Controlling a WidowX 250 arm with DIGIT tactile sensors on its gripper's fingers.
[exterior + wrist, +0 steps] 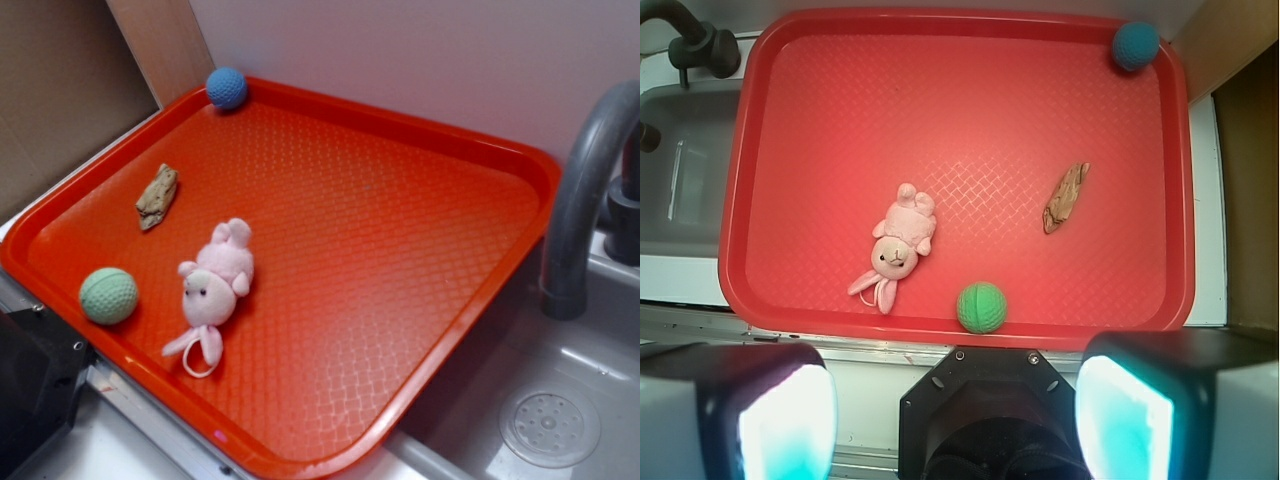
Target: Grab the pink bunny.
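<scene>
A small pale-pink plush bunny (218, 283) lies flat on a red plastic tray with a diamond-textured floor (400, 250). In the exterior view it sits in the lower left of the frame, face up, its two long ears trailing toward the tray's near rim. In the wrist view it appears left of centre, in the lower half of the tray.

A mint-green dimpled ball (108, 295) rests just beside the bunny, near the same rim, apart from it. A tan, rock-like lump (157, 196) lies farther up the tray at left. A blue dimpled ball (227, 88) sits in the far corner, against the rim, at the upper left of the exterior view.

The pincer (956, 420) shows only in the wrist view, along the bottom edge of the frame: its two fingers (752, 410) stand wide apart with nothing between them, held above and short of the tray's near rim, well apart from the bunny.

A grey sink basin (560, 400) with a grey curved tap (590, 190) lies beside the tray, at the right of the exterior view.
</scene>
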